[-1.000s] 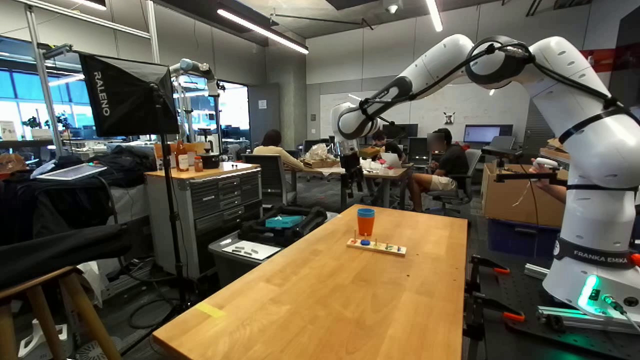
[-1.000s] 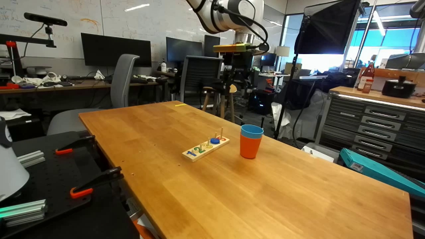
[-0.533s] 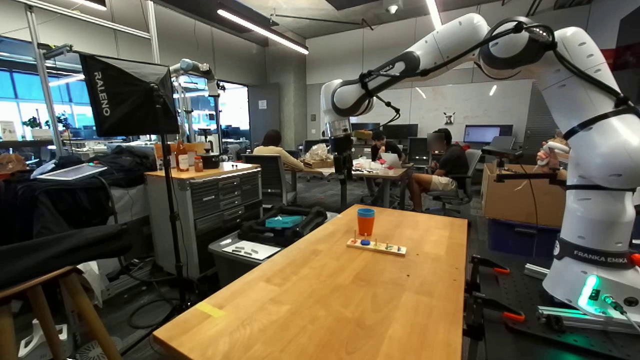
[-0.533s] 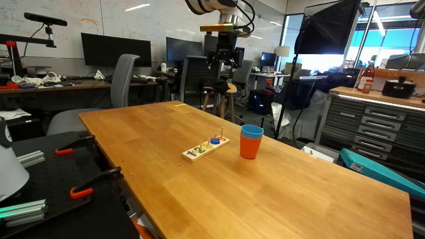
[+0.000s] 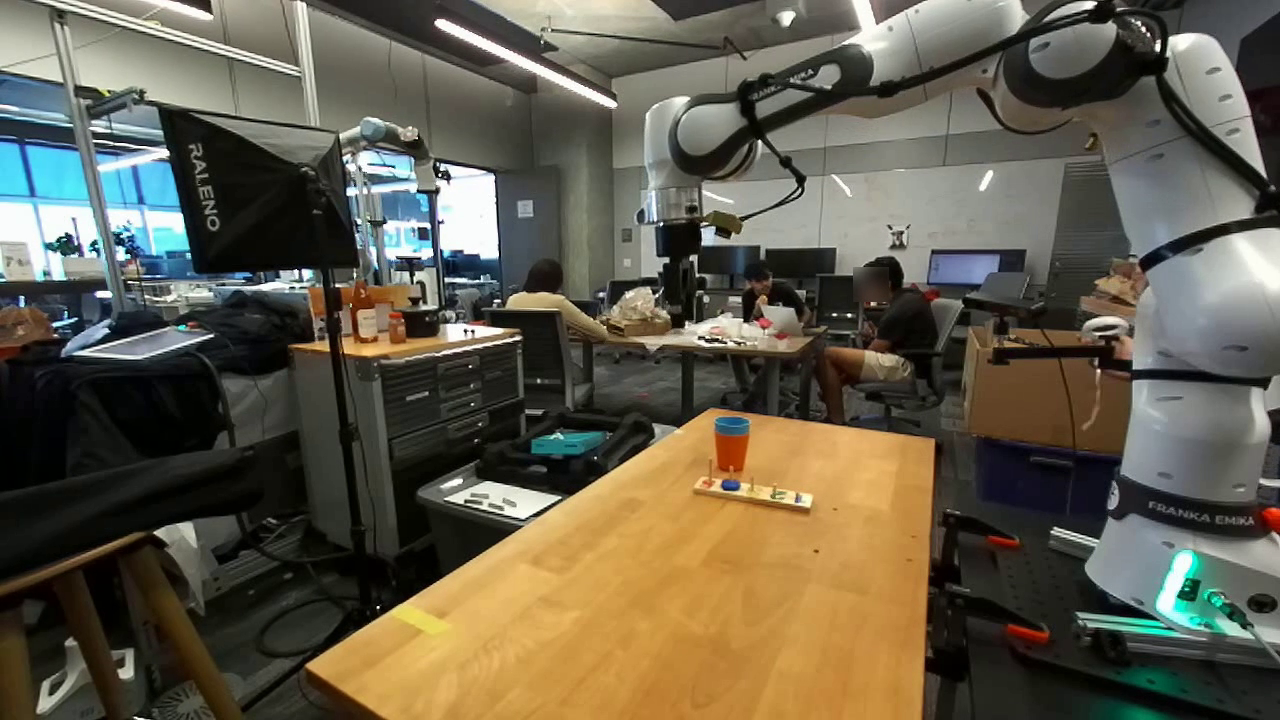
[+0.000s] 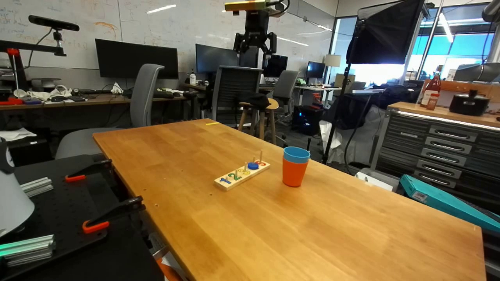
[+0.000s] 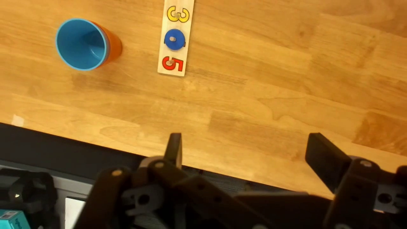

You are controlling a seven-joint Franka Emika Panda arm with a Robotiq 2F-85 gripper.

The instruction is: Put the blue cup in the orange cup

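The blue cup (image 6: 297, 154) stands nested inside the orange cup (image 6: 294, 173), its upper part showing above the orange rim. The orange cup stands upright on the wooden table. The same stack shows in an exterior view, with the blue cup (image 5: 732, 424) over the orange cup (image 5: 732, 454). In the wrist view the blue cup (image 7: 79, 44) opens toward the camera, with the orange cup (image 7: 115, 46) around it, at upper left. My gripper (image 7: 244, 135) is open and empty. In both exterior views the gripper (image 6: 254, 56) (image 5: 680, 312) hangs high above the table, well apart from the cups.
A wooden number board (image 6: 242, 176) with several pegs and a blue disc lies beside the cups. The table edge (image 7: 79, 141) runs below the gripper in the wrist view. A grey bin (image 5: 440, 520) and a softbox stand (image 5: 345, 420) stand off the table's side.
My gripper has risen well above the table and moved left in an exterior view. The cups and the board have not moved.
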